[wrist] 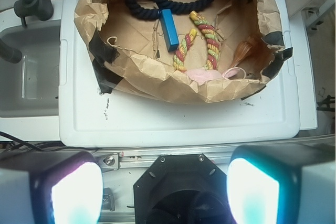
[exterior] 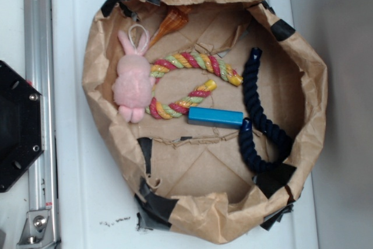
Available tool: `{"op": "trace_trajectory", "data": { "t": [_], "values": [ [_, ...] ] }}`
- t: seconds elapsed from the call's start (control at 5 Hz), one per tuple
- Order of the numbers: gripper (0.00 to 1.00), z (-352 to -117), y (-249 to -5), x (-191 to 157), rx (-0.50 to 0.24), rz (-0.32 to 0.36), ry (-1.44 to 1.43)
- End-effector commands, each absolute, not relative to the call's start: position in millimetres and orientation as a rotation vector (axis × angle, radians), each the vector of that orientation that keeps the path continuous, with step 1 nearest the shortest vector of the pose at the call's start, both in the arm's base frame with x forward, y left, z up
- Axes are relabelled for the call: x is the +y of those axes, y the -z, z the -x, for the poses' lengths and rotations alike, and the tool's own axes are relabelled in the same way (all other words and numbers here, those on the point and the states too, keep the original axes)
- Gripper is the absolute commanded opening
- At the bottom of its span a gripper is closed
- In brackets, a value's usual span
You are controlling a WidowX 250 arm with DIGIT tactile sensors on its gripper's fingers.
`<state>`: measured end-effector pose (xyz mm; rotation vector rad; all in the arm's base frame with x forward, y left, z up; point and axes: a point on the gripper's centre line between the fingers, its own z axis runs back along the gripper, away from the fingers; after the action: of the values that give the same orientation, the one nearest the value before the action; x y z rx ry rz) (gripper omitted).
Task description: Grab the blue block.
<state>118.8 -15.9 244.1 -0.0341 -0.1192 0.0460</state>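
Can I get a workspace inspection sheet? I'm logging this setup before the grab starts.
Surface: white lid carrying a taped brown paper basket.
Job's things: blue block lying flat in the basket, one end by the navy rope, the other by the multicoloured rope.
Clutter: pink plush bunny, orange translucent piece.
Grippers: gripper open, far from the basket, holding nothing.
Cables: dark cable at the wrist view's left edge.
Surroundings: metal rail, black base, grey tub.
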Motion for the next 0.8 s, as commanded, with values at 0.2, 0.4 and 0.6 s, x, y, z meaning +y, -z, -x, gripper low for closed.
{"op": "trace_trajectory", "data": {
  "t": [0.2,0.4,0.6],
  "values": [
    [1.00,-169,-194,0,-0.067,0.041,-0.060],
    [1.00,-221,-150,-1,-0.102,0.026,-0.031],
    [1.00,-270,-110,-9,-0.089,0.047,0.041]
  ]
}}
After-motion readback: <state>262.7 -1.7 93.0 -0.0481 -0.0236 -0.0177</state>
